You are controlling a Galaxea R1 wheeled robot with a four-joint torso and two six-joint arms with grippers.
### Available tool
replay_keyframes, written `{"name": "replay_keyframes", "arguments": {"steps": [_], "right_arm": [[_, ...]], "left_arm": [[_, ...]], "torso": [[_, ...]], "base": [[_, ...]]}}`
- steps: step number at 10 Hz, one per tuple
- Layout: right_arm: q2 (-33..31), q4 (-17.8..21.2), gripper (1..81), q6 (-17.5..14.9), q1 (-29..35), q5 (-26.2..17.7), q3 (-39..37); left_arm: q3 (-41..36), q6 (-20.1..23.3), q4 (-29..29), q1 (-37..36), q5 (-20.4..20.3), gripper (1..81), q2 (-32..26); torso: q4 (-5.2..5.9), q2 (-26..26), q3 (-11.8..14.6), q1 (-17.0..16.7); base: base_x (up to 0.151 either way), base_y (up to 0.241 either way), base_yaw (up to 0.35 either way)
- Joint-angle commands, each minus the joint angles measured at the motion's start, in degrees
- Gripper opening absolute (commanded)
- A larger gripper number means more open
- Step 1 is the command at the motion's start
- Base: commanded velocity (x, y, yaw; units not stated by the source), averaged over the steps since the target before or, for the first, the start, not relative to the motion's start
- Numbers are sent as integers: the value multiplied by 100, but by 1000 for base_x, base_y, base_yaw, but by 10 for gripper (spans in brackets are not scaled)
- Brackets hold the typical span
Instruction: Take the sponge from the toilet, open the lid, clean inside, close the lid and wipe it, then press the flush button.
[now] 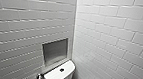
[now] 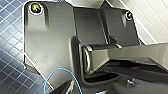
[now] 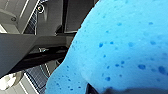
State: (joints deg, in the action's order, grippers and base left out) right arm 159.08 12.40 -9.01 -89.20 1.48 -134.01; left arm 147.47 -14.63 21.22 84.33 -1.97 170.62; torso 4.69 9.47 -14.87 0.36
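From the head camera, two walls of white tiles (image 1: 118,34) meet in a corner. A niche (image 1: 55,51) with a grey metal lining is set into the left wall. Just below it is the tank of the toilet (image 1: 56,77), white and glossy, with the dark round flush button (image 1: 61,70) in the middle of its flat top. A pale hose (image 1: 37,78) curves beside the tank on the left.

The left wrist camera looks past the robot's own dark plate to a floor of dark blue tiles (image 2: 10,50), with white wall tiles in one corner. A thin blue cable (image 2: 53,75) loops across the plate's edge. Whether the left gripper (image 2: 66,88) is open or closed I cannot tell.

At the right wrist, the sponge (image 3: 120,45) looms large and close — bright blue and pocked with darker pores. It is off the floor, whose dark blue tiles show well behind it. The right gripper (image 3: 112,90) is a dark edge pressed against the sponge — it appears closed on it.
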Motion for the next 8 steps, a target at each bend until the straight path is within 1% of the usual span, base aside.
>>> {"name": "replay_keyframes", "arguments": {"steps": [1, 6, 8], "right_arm": [[-66, 61, 10, -31, 187, -394, 43], [-75, 61, 10, -31, 178, -394, 43], [-223, 43, 10, -40, 170, -402, 321]], "left_arm": [[-51, 48, -22, -228, 259, 811, -10], [-7, -14, -57, -228, 303, 811, -36], [-111, -14, -39, -167, 277, 811, -246]], "torso": [[0, 0, 0, 0], [0, -2, 0, 2], [0, -2, 0, 0]], "base": [[64, 0, 0], [0, 0, 0], [0, 0, 0]]}}
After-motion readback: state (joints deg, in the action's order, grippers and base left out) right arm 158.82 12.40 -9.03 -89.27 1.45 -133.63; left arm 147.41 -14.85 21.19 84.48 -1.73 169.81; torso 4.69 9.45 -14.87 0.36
